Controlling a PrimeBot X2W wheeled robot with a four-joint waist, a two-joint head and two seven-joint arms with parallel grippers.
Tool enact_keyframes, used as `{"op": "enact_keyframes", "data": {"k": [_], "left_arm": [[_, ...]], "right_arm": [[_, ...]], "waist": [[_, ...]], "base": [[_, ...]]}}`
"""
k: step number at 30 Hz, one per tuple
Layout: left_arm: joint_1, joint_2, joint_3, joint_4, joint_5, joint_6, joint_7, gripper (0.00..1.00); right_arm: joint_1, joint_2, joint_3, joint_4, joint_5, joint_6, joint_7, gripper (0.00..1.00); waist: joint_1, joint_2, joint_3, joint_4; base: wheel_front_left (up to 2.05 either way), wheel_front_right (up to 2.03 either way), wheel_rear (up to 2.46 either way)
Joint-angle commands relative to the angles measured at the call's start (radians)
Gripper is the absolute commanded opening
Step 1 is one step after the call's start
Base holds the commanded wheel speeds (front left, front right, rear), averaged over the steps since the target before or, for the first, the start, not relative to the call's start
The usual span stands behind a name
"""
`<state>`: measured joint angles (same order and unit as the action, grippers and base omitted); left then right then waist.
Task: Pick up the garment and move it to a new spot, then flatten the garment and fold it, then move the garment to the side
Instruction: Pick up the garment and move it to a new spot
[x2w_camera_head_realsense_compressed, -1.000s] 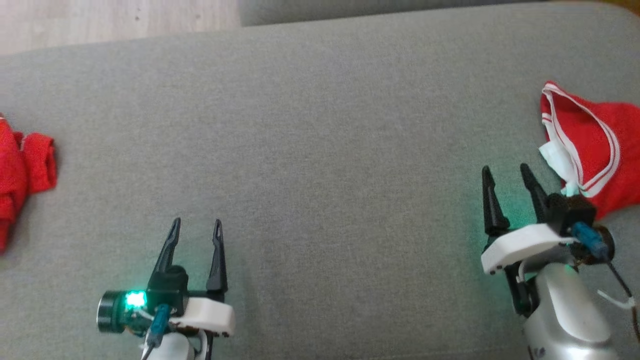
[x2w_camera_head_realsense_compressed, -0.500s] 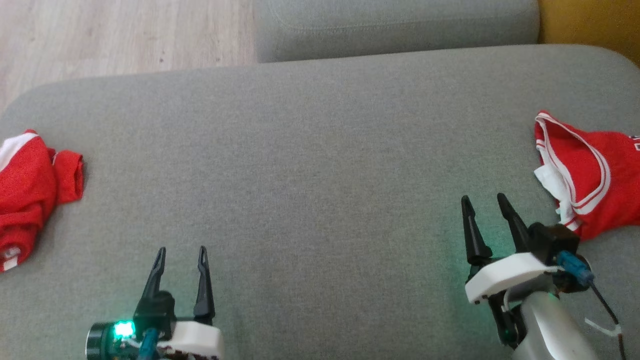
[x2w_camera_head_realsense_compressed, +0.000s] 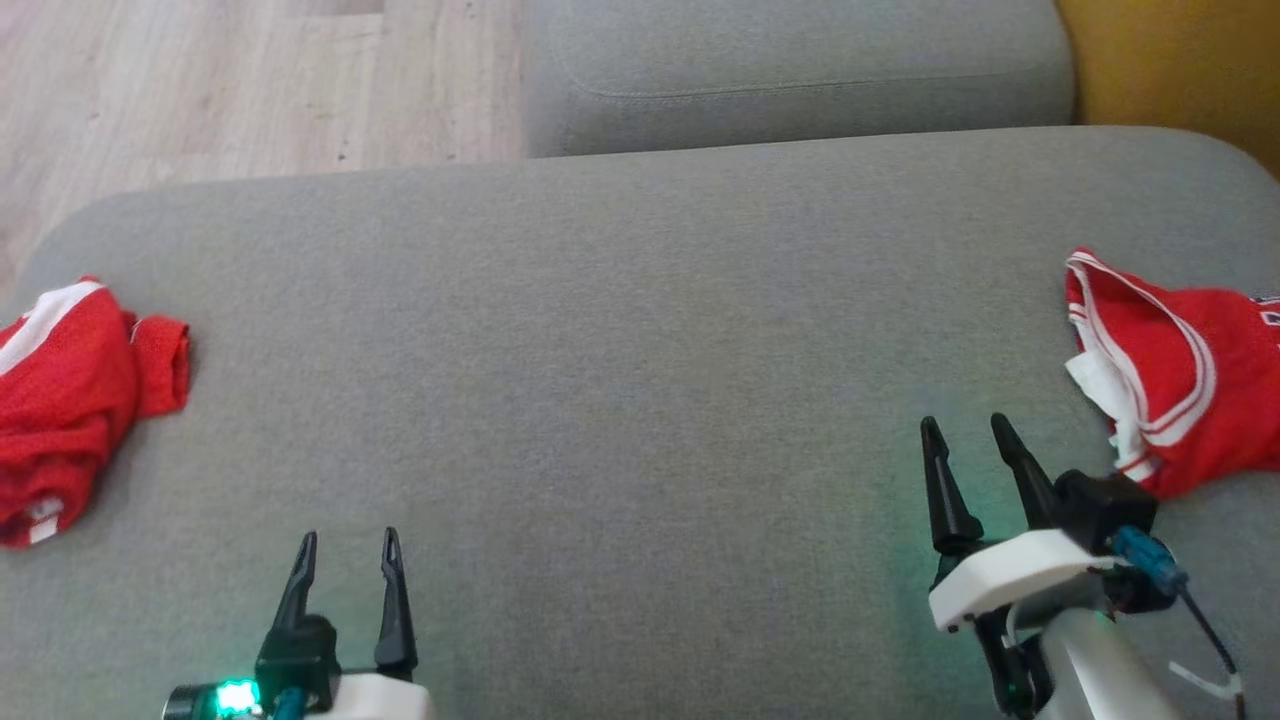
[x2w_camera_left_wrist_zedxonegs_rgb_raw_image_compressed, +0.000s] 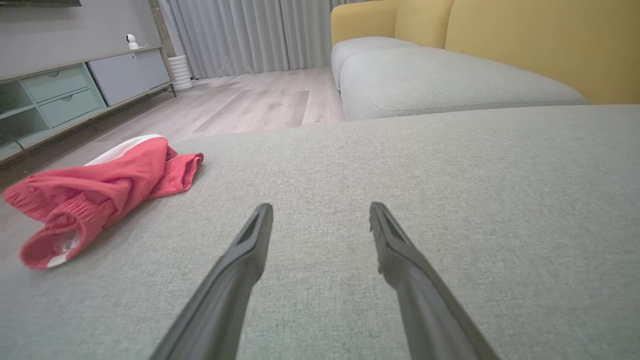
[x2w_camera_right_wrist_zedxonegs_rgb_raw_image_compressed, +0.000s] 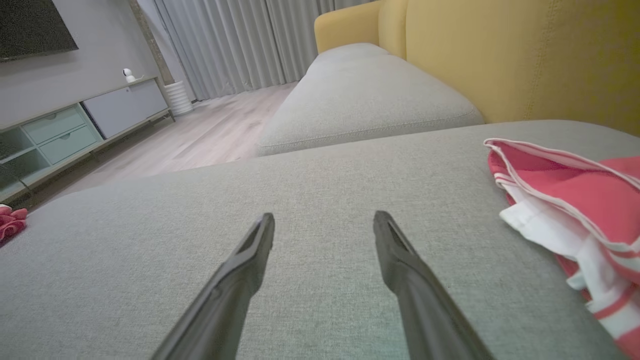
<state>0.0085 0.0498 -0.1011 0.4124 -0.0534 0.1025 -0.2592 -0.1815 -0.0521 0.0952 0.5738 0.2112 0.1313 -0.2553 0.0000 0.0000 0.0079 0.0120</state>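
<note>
A crumpled red garment (x2w_camera_head_realsense_compressed: 1170, 370) with white stripes lies at the right edge of the grey cushion (x2w_camera_head_realsense_compressed: 640, 350); the right wrist view has it (x2w_camera_right_wrist_zedxonegs_rgb_raw_image_compressed: 575, 200) at the right. Another crumpled red garment (x2w_camera_head_realsense_compressed: 70, 400) lies at the cushion's left edge and appears in the left wrist view (x2w_camera_left_wrist_zedxonegs_rgb_raw_image_compressed: 100, 190) too. My right gripper (x2w_camera_head_realsense_compressed: 960, 425) stands open just left of the striped garment, apart from it, its fingers (x2w_camera_right_wrist_zedxonegs_rgb_raw_image_compressed: 250, 260) empty. My left gripper (x2w_camera_head_realsense_compressed: 348, 540) is open near the front edge, well right of the left garment, with bare cushion between its fingers (x2w_camera_left_wrist_zedxonegs_rgb_raw_image_compressed: 400, 250).
A second grey cushion (x2w_camera_head_realsense_compressed: 790, 70) adjoins the far side, with a yellow sofa back (x2w_camera_head_realsense_compressed: 1170, 70) at the far right. Wooden floor (x2w_camera_head_realsense_compressed: 230, 90) lies beyond the far left edge. A low cabinet (x2w_camera_left_wrist_zedxonegs_rgb_raw_image_compressed: 75, 90) and curtains stand across the room.
The head camera has tilted up, so everything sits lower in the picture and the far cushion and floor have come into view. Both grippers stay open and empty.
</note>
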Motion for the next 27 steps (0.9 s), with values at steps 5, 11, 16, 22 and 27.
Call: {"op": "enact_keyframes", "data": {"k": [5,11,16,22,27], "left_arm": [[-0.032,0.001,0.031,-0.028,-0.020,0.003,-0.003,1.00],[-0.028,0.001,0.035,-0.019,-0.033,0.014,-0.003,1.00],[-0.012,0.001,0.075,-0.013,-0.038,0.020,-0.003,1.00],[0.002,0.001,0.151,-0.020,-0.041,0.024,-0.003,1.00],[-0.004,0.001,0.198,-0.029,-0.041,0.011,-0.003,1.00]], "right_arm": [[-0.011,0.002,0.048,-0.029,-0.003,-0.001,-0.006,1.00],[-0.010,0.002,0.096,-0.020,0.014,-0.001,-0.006,1.00],[-0.013,0.002,0.132,-0.008,0.026,-0.001,-0.006,1.00],[-0.025,0.002,0.176,0.003,0.039,-0.001,-0.006,1.00],[-0.041,0.002,0.201,0.008,0.031,-0.001,-0.006,1.00]], "waist": [[0.0000,0.0000,0.024,0.067],[0.0000,0.0000,0.050,0.203],[0.0000,0.0000,0.063,0.318],[0.0000,0.0000,0.073,0.408],[0.0000,0.0000,0.094,0.438]], "base": [[0.00,0.00,0.00],[0.00,0.00,0.00],[0.00,0.00,0.00],[0.00,0.00,0.00],[0.00,0.00,0.00]]}}
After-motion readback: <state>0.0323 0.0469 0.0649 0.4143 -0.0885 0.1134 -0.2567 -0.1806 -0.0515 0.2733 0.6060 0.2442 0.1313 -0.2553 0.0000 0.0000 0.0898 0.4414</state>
